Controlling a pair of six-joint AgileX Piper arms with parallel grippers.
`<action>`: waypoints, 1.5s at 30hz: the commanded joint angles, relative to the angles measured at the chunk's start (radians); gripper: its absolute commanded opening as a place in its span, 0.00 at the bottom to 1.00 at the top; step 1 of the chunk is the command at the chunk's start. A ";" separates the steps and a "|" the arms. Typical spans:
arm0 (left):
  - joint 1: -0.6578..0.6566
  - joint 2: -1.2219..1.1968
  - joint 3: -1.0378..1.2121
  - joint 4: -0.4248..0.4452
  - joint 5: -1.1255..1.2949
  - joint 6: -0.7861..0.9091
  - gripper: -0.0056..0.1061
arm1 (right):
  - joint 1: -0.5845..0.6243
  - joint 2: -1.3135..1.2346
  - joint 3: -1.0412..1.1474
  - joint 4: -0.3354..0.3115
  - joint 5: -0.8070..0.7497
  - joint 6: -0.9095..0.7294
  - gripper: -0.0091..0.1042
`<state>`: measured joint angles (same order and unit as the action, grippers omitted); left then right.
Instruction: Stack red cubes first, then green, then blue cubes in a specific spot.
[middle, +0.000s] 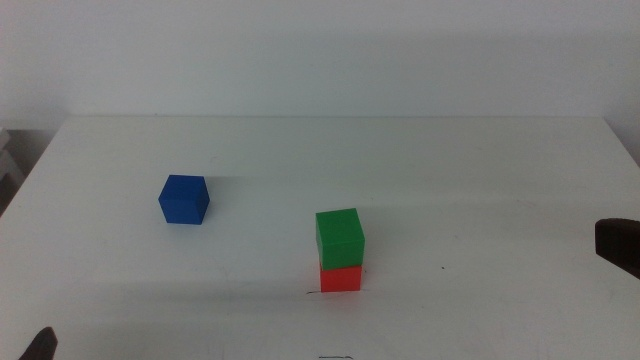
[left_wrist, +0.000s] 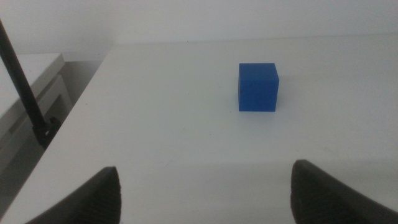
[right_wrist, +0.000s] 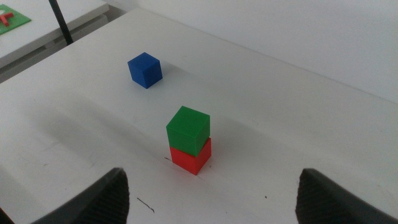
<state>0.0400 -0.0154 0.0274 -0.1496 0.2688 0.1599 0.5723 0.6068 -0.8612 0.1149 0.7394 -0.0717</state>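
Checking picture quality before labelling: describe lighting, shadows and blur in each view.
Middle view: even, soft light; the blue cube casts only a faint shadow, the green cube on the red cube looks sharp. Left wrist view: dimmer, slightly soft, near jaws blurred. Right wrist view: bright, cubes sharp, jaws out of focus.

The middle view looks forward and down over the table (middle: 420, 150); both wrist views sit lower, sharing the blue cube (left_wrist: 258, 87).
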 joint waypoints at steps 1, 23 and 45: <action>0.002 0.010 -0.024 -0.032 -0.084 -0.029 0.89 | -0.008 0.004 -0.030 -0.005 -0.075 -0.011 0.85; 0.000 1.216 -0.987 -0.166 0.606 -0.019 0.89 | -0.008 0.004 -0.030 -0.004 -0.075 -0.011 0.85; -0.150 1.929 -1.675 -0.028 0.718 0.002 0.89 | -0.008 0.004 -0.030 -0.005 -0.075 -0.011 0.85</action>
<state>-0.1044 1.9341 -1.5876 -0.1727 0.9953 0.1769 0.5723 0.6068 -0.8612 0.1149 0.7394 -0.0717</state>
